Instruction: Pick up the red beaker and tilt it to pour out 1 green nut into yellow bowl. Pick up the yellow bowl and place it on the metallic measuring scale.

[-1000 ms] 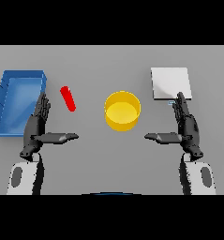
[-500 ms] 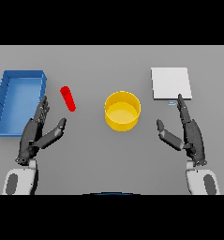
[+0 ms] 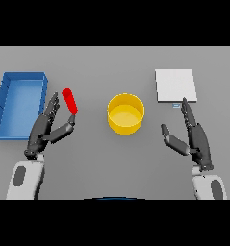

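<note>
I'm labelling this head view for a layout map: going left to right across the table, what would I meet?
Blue tray → left hand → red beaker → yellow bowl → metallic scale. The right hand sits below the scale, overlapping its span.

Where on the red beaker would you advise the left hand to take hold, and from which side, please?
Probably around the middle of the red beaker, coming from its left, where the open left hand already sits with fingers alongside and thumb near its lower end. The beaker looks slim and lies slanted, so fingers and thumb could close across its narrow width.
</note>
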Tool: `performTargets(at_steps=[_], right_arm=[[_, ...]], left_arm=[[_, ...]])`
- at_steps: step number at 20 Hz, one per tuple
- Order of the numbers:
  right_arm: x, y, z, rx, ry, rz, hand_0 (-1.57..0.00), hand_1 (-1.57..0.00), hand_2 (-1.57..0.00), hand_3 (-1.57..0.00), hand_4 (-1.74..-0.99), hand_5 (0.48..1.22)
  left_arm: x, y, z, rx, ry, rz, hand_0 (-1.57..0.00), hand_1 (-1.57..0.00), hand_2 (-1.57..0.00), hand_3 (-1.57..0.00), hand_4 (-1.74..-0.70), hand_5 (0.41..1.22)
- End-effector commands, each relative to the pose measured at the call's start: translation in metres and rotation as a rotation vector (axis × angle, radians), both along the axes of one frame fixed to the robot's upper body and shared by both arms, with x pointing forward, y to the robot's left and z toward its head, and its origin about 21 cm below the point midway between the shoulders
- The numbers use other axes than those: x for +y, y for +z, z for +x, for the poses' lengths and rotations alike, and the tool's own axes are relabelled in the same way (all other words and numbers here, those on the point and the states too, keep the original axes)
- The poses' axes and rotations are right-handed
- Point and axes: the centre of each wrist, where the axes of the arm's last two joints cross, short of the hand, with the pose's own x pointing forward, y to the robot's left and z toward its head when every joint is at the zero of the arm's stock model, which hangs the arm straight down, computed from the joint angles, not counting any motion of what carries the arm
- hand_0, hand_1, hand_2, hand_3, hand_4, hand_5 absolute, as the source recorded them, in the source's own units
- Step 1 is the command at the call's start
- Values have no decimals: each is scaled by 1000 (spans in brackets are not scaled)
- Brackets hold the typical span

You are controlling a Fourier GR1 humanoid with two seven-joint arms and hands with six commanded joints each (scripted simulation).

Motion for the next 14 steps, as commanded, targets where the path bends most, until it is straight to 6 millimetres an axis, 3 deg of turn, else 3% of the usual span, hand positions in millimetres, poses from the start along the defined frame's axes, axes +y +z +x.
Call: performTargets(at_steps=[1,7,14], right_arm=[[1,1,0,-7,6,8,1,1,1,1,-1296,677],[3,2,0,-2,-10,19,1,1,1,1,-1331,686],[-2,2,0,9,-12,28,1,1,1,1,-1336,688]], left_arm=[[-2,-1,8,11,1,7,1,1,1,1,-1370,732],[-3,-21,37,58,22,28,1,1,1,1,-1359,726],[-9,-25,70,62,6,19,1,1,1,1,-1321,713]])
